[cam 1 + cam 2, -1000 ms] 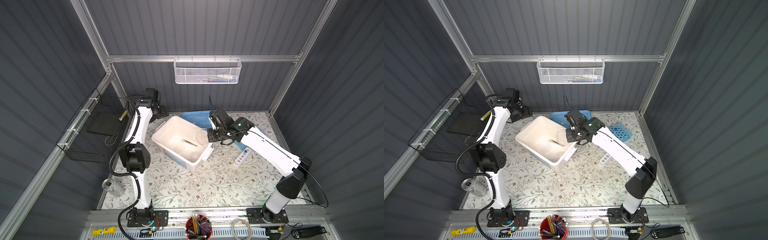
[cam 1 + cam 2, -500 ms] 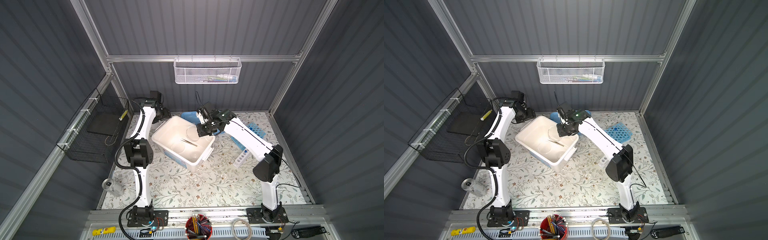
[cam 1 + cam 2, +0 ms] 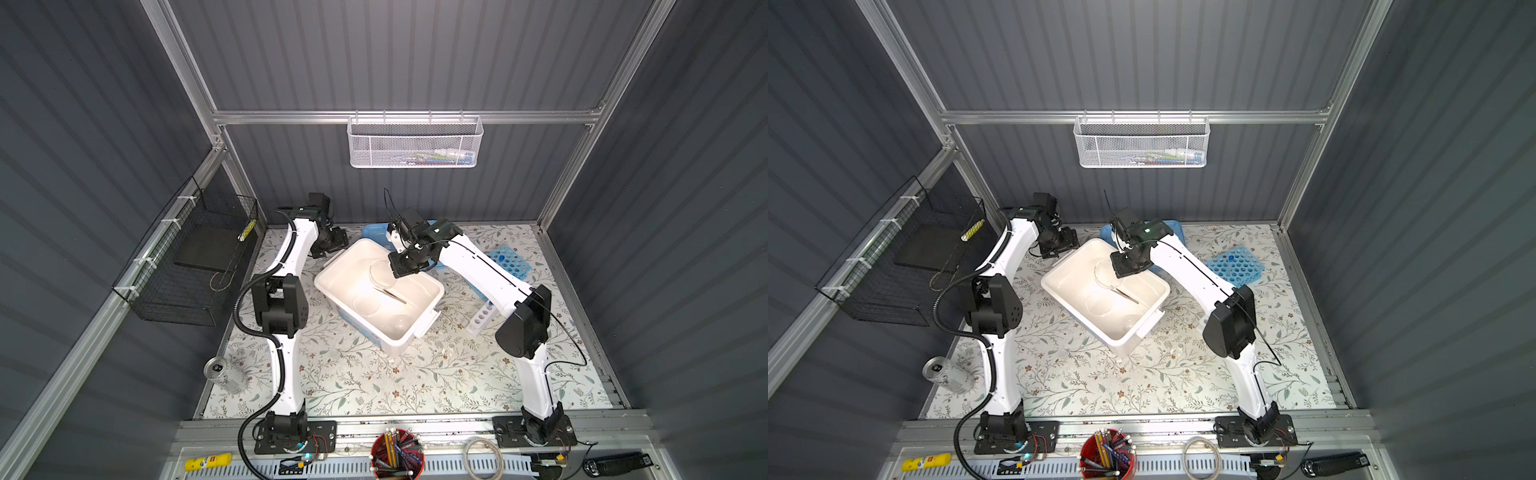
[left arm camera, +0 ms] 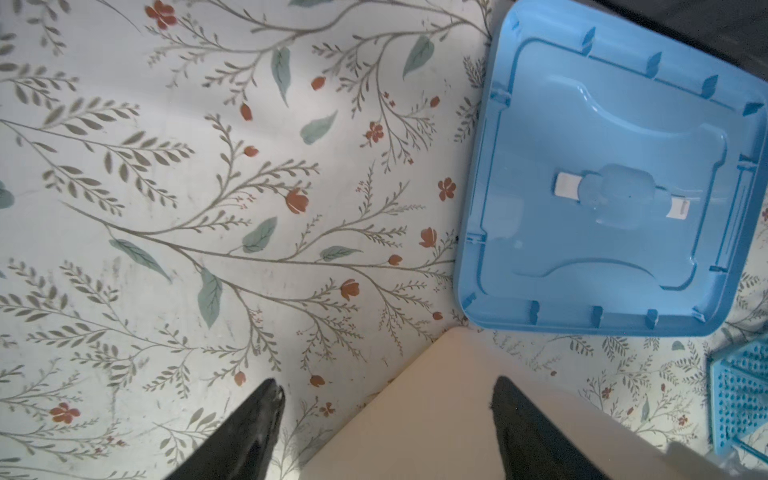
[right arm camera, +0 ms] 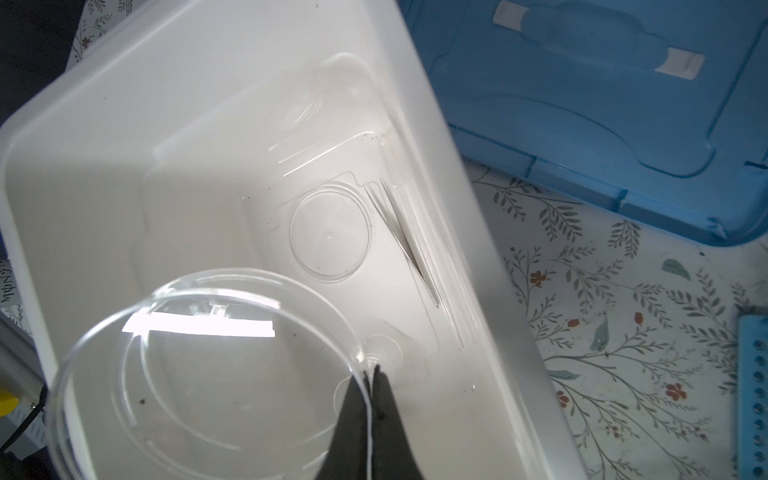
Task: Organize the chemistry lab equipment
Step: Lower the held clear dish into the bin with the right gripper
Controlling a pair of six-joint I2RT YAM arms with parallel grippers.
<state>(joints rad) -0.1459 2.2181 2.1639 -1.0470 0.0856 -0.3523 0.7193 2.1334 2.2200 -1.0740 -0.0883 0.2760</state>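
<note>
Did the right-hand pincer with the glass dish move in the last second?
Yes. The right pincer, holding the glass dish, moved leftward, farther in over the white bin.

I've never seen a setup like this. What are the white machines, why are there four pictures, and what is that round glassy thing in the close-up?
The machines are two white robot arms bolted to the front edge of a flowery table. Each arm ends in a two-fingered gripper. Two pictures look down from overhead and are nearly identical. The other two come from a small camera on each arm's wrist.

On the table are a white bin, its blue lid, a blue tube rack and a white tube rack.

The right gripper is shut on the rim of a clear round dish and holds it over the bin. A second dish and thin tweezers lie inside. The left gripper is open and empty, by the bin's corner.
</note>
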